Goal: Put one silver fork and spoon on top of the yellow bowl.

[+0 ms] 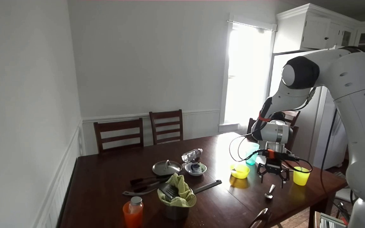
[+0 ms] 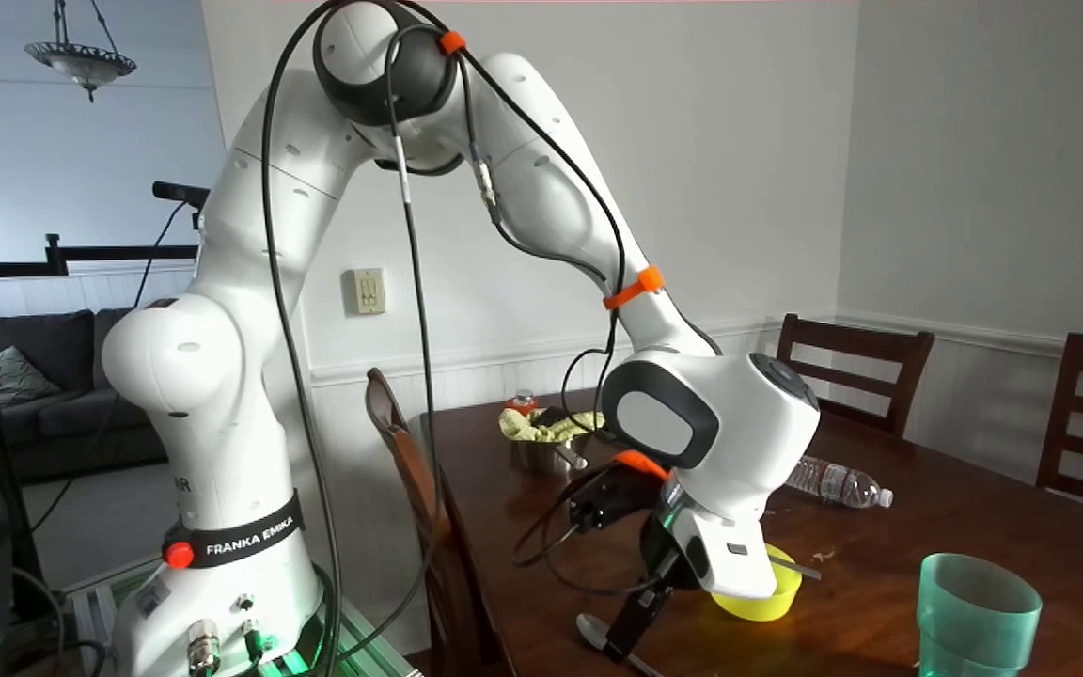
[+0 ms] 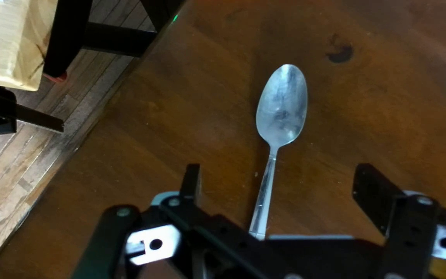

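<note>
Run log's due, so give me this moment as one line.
fingers: open, nothing held | spoon: on table, not yet lifted | yellow bowl: silver utensil jutting past rim, type unclear

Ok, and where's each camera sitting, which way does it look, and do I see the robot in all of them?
An exterior view: sits nearest the orange cup, looking across the table toward the window; the arm and open jaws show.
An exterior view: sits nearest the teal cup, looking toward the cloth-stuffed pot; the arm shows, base included.
Wrist view: on the arm, facing down at the spoon; the jaws show along the bottom.
Both exterior views share the yellow bowl and water bottle; the spoon shows in all three.
</note>
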Tool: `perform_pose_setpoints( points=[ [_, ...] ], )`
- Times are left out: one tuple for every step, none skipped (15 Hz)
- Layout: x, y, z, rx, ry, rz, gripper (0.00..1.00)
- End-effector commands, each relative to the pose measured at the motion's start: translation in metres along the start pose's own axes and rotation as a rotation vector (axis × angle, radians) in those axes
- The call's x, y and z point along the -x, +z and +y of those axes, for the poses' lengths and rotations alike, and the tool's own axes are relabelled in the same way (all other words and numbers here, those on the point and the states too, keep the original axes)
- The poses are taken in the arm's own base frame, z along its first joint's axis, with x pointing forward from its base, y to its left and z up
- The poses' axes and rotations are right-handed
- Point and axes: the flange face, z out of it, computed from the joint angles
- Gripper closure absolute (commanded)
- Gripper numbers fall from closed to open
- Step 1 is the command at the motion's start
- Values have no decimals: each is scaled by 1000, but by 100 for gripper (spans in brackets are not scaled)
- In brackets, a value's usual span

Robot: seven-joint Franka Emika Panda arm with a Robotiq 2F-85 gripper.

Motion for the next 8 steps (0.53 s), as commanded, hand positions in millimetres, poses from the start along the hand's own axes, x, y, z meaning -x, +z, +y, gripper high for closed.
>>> perform_pose_setpoints(
  points=[
    [-11, 11, -1, -35, -3, -7, 0],
    [-12, 14, -2, -37, -1, -10, 0],
    [-12, 16, -3, -36, -1, -11, 1],
    [-14, 17, -3, -38, -2, -12, 21],
    [-14, 18, -3, -40, -4, -13, 26],
    [-15, 18, -2, -42, -6, -14, 29],
    [-16, 19, -2, -44, -6, -14, 37],
    [-17, 18, -1, -47, -8, -15, 44]
  ],
)
